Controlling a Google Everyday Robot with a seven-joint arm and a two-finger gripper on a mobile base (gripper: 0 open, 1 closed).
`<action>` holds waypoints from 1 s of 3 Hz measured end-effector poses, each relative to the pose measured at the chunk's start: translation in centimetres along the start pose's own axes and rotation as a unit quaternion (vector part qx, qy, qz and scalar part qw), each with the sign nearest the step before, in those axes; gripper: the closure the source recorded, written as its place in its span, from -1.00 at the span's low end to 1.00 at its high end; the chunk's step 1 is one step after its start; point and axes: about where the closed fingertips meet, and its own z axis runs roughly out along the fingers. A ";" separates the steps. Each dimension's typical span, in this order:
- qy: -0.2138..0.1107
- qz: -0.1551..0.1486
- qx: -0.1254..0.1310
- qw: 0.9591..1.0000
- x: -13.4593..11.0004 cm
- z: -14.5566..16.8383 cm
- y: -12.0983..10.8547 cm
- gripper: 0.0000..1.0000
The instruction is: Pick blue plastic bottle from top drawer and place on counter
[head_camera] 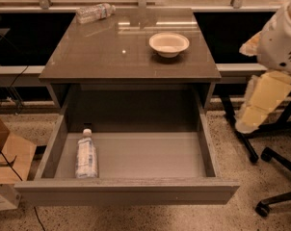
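Observation:
The blue plastic bottle [86,156] lies in the left part of the open top drawer [136,190], white cap pointing to the back. The drawer is pulled far out under the counter [112,52]. My gripper [245,124] hangs in the air to the right of the cabinet, beside the drawer's right wall. It points down and to the left, level with the drawer opening. It is well apart from the bottle and nothing shows in it.
A white bowl [169,43] sits on the counter's right side. A clear crinkled bottle [94,12] lies at its back left corner. A cardboard box [6,158] stands on the floor at left. Chair legs with casters [263,208] are at right.

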 end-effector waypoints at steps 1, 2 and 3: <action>-0.009 0.016 -0.012 1.000 -3.8 1.9 1.5 -1.00; -0.017 0.035 -0.034 0.999 -7.8 4.6 3.2 -1.00; -0.018 0.045 -0.056 0.997 -12.9 11.1 4.4 -1.00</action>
